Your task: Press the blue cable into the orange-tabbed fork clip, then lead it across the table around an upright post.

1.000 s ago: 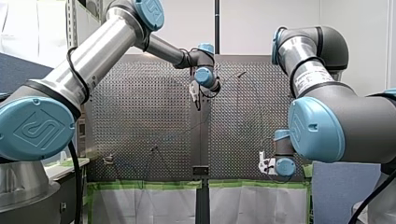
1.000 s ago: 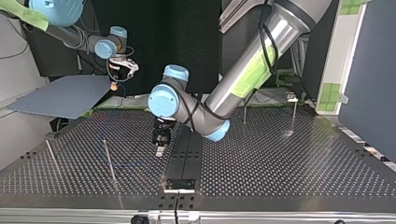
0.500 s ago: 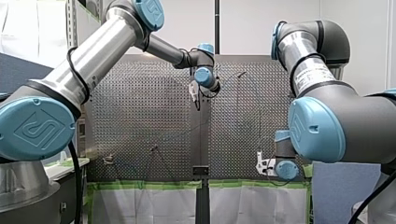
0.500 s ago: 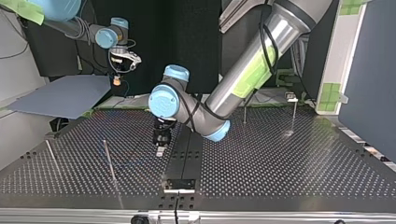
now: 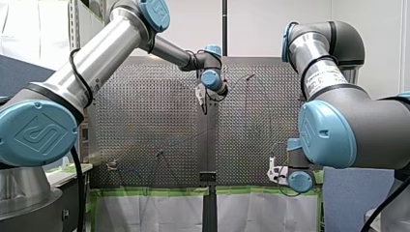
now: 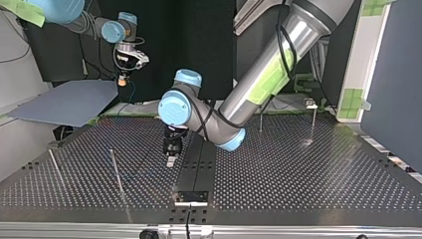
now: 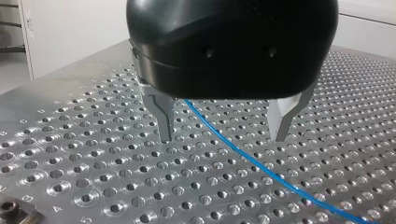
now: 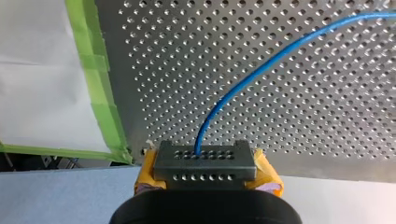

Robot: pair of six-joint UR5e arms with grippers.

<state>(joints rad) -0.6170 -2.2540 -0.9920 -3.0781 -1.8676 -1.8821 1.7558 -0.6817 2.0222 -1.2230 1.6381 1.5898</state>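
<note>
The blue cable [image 7: 261, 170] lies on the perforated table [image 7: 93, 154] and runs between the metal fingers [image 7: 163, 121] of my left gripper [image 7: 223, 135], which stands open just above the plate without touching it. In the top view my left gripper [image 6: 171, 149] hangs low over the table's middle. My right gripper [image 8: 205, 170] has its yellow pads [image 8: 147, 170] shut on a grey perforated block [image 8: 205, 161] at the end of the blue cable [image 8: 261, 70]. It is held up beyond the table's far edge, at the top view's left [image 6: 128, 59]. No orange-tabbed clip shows clearly.
Thin upright posts stand at the top view's left [image 6: 115, 169] [image 6: 53, 167] and far right [image 6: 313, 122] [image 6: 260, 119]. A black plate [image 6: 191, 196] sits at the near edge's middle. Green tape [image 8: 100, 93] lines the table's edge. A small dark fitting [image 7: 14, 212] lies beside my left gripper.
My right gripper has risen in the top view, away from the table, with the cable's end block in it; in the front view it has sunk lower. My left arm has stayed still.
</note>
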